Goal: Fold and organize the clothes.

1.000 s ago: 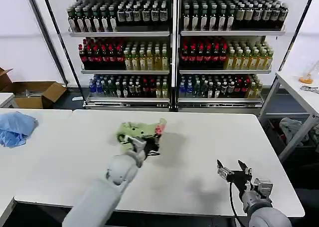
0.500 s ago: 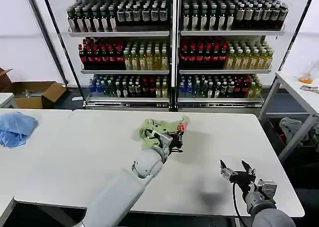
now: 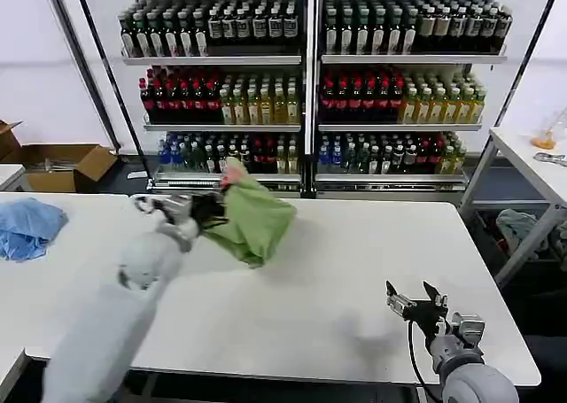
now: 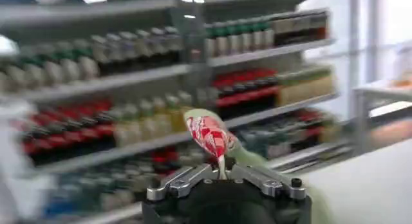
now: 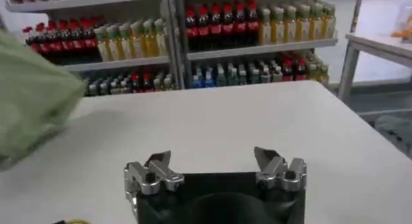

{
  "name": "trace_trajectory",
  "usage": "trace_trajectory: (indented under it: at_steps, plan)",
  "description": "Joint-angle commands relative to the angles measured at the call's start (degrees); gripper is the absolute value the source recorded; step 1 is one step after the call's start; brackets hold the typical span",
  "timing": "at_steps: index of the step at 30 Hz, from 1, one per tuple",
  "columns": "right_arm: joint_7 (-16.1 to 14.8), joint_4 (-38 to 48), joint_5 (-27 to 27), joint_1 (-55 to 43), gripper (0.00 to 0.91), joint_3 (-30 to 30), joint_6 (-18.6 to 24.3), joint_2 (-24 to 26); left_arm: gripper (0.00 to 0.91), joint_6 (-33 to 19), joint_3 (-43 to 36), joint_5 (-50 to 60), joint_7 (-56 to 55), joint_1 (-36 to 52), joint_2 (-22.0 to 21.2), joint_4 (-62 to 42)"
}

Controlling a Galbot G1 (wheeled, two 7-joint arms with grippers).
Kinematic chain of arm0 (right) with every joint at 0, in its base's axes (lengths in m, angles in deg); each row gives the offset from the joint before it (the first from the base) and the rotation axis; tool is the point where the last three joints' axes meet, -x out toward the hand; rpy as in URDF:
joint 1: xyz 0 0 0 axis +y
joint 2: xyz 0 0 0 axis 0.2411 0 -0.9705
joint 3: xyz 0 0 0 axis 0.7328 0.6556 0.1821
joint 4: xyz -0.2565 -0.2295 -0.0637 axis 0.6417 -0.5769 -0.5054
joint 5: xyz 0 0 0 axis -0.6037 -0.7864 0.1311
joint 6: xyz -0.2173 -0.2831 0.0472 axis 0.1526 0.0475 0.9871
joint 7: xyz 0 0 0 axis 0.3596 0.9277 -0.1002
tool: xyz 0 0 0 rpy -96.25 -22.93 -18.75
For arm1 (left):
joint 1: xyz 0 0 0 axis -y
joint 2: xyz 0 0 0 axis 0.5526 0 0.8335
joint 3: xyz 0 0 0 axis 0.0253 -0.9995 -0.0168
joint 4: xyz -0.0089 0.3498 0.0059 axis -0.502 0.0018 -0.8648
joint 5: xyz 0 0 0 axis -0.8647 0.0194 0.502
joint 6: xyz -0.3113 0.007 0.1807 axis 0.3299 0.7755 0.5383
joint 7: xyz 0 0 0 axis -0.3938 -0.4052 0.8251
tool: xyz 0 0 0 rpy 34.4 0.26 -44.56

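Shelving (image 3: 306, 84) packed with rows of bottles ran across the upper frame behind a white desk (image 3: 354, 270). Left of centre, the left end effector (image 3: 209, 210) pinched the green T-shirt (image 3: 252, 221), which swung spread out in the air above the desk. At lower right, the right end effector (image 3: 416, 304) hovered with fingers spread. A blue cloth (image 3: 27, 228) lay at far left, with a cardboard box (image 3: 62, 166) behind it.
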Motion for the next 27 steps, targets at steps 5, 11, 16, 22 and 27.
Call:
trace_trajectory:
  at_steps: [5, 11, 16, 22, 27]
  plan:
    - [-0.11, 0.10, -0.35, 0.52, 0.907, 0.14, 0.40, -0.77, 0.030, -10.34, 7.12, 51.23, 13.61, -10.93, 13.40, 4.66]
    - [-0.15, -1.01, -1.02, 2.82, 0.907, -1.41, 0.55, -1.70, 0.020, -16.08, -6.86, 73.23, 11.36, -14.91, -0.35, -3.35]
    - [-0.08, -1.78, -1.44, 4.02, 0.907, -2.75, 0.56, -2.47, 0.020, -20.22, -13.90, 80.46, 8.02, -12.68, -11.02, -14.58]
    - [-0.11, -3.28, -1.87, 6.31, 0.907, -4.37, 0.48, -2.85, 0.020, -13.37, -21.41, 65.63, 9.70, -8.45, -15.46, -8.96]
    - [-0.18, -4.37, -2.16, 7.61, 0.907, -5.07, 0.52, -3.46, 0.020, -6.50, -26.02, 48.95, 8.84, -2.93, -16.51, -10.27]
